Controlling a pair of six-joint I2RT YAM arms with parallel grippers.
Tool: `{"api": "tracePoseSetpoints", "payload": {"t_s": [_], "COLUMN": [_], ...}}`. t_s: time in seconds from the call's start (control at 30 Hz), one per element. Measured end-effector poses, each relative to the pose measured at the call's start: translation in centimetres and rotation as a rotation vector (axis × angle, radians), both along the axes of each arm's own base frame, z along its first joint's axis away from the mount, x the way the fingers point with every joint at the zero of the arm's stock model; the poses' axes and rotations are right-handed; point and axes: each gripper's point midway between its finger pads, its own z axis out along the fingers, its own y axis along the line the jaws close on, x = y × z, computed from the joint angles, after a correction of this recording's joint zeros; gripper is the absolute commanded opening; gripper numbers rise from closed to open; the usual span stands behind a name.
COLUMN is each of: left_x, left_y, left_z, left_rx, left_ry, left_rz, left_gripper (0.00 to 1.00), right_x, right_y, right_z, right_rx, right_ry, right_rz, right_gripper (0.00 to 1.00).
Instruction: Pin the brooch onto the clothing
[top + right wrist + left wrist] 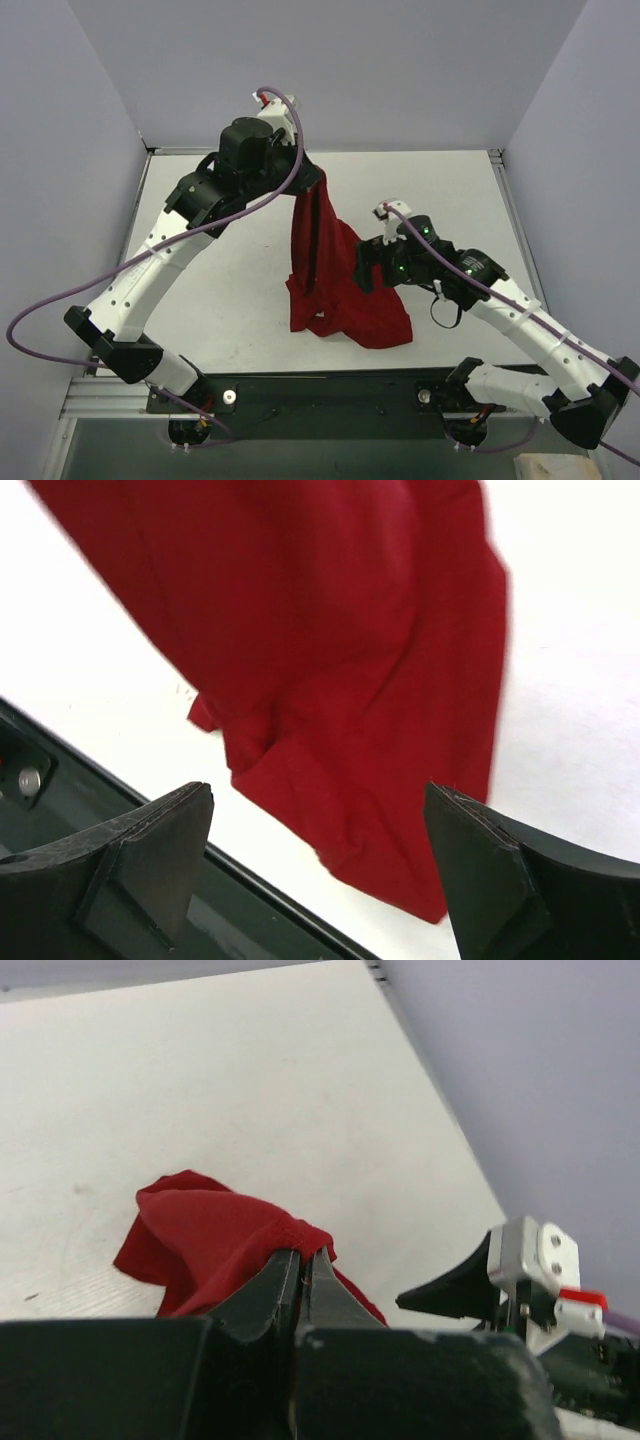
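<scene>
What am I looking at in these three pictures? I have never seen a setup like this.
Two robot arms are bolted to the near edge of a white table. One picture looks down from above; the other two come from cameras on each wrist. The left gripper is shut on a dark red T-shirt and holds it up, its lower part bunched on the table. The right gripper is open beside the shirt, holding nothing. No brooch shows in any picture.
</scene>
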Motion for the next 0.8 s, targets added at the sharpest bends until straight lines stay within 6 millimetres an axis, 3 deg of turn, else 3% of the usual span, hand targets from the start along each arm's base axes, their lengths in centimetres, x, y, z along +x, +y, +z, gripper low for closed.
{"api": "tracePoseSetpoints", "payload": {"t_s": [0.1,0.13,0.17,0.23,0.37,0.47,0.5,0.57,0.6,0.63,0.8], "left_x": [1.4,2.1,2.6,3.6,4.4,4.5,4.5,4.3,4.2,4.0,3.3], "left_y": [2.0,3.0,3.9,5.8,8.4,9.8,10.2,11.1,11.6,12.2,13.8], "left_z": [-1.9,-2.7,-3.4,-4.7,-5.7,-5.3,-4.9,-4.3,-4.0,-3.7,-2.1], "left_rx": [0.033,0.040,0.048,0.055,0.041,0.016,0.005,-0.013,-0.022,-0.031,-0.060], "left_ry": [0.042,0.060,0.079,0.111,0.150,0.153,0.150,0.141,0.137,0.131,0.097], "left_rz": [0.070,0.100,0.126,0.179,0.232,0.251,0.255,0.265,0.267,0.272,0.279], "left_gripper": [0.00,0.00,0.00,0.00,0.00,0.00,0.00,0.00,0.00,0.00,0.00], "right_x": [-1.1,-1.5,-2.0,-3.0,-4.1,-4.8,-4.9,-4.9,-4.9,-4.7,-2.7], "right_y": [2.4,3.5,3.9,5.2,6.9,7.1,6.9,6.3,5.9,5.5,4.2], "right_z": [-2.2,-4.2,-4.5,-7.1,-12.1,-15.9,-17.0,-18.6,-19.1,-19.2,-16.5], "right_rx": [-0.029,-0.062,-0.066,-0.119,-0.232,-0.344,-0.383,-0.445,-0.467,-0.483,-0.443], "right_ry": [0.042,0.076,0.081,0.129,0.205,0.257,0.274,0.294,0.301,0.300,0.246], "right_rz": [0.075,0.098,0.116,0.149,0.177,0.174,0.169,0.161,0.146,0.136,0.073], "right_gripper": [0.88,0.88,0.88,0.88,0.85,0.68,0.41,0.13,0.06,0.01,0.00]}}
